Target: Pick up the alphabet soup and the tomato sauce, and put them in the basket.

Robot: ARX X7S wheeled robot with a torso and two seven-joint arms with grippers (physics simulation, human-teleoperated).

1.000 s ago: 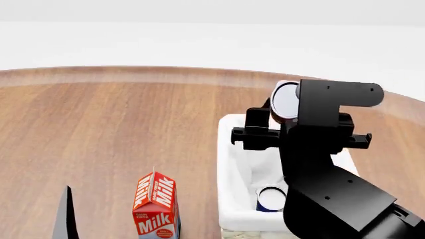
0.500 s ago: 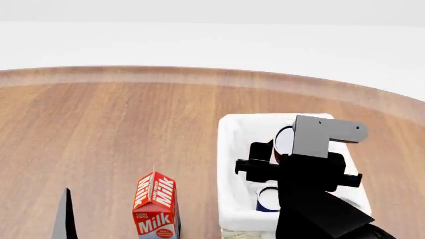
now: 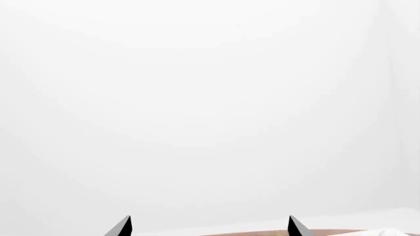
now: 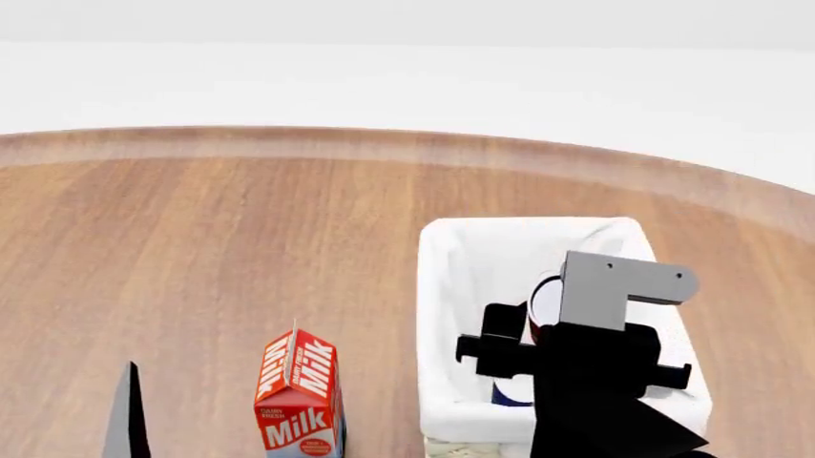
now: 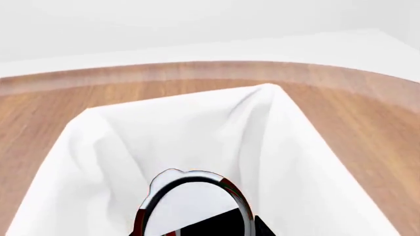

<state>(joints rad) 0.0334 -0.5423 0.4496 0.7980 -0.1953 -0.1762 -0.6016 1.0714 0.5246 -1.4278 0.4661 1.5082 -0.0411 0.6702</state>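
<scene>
White walls and a broad round wooden table (image 4: 229,248) fill the scene. At its near right the rectangular cream wicker basket with white cloth liner (image 4: 440,286) is entered by the black right gripper (image 4: 548,310), clamped on the red-and-green tomato sauce can (image 5: 190,206), which is held low between the liner walls. A red milk carton (image 4: 300,391) is seen beside the basket. The blue-labelled alphabet soup can (image 4: 510,389) is already inside. The placing step is judged underway; release is called for next. The left gripper (image 3: 208,227) is spread, idle
</scene>
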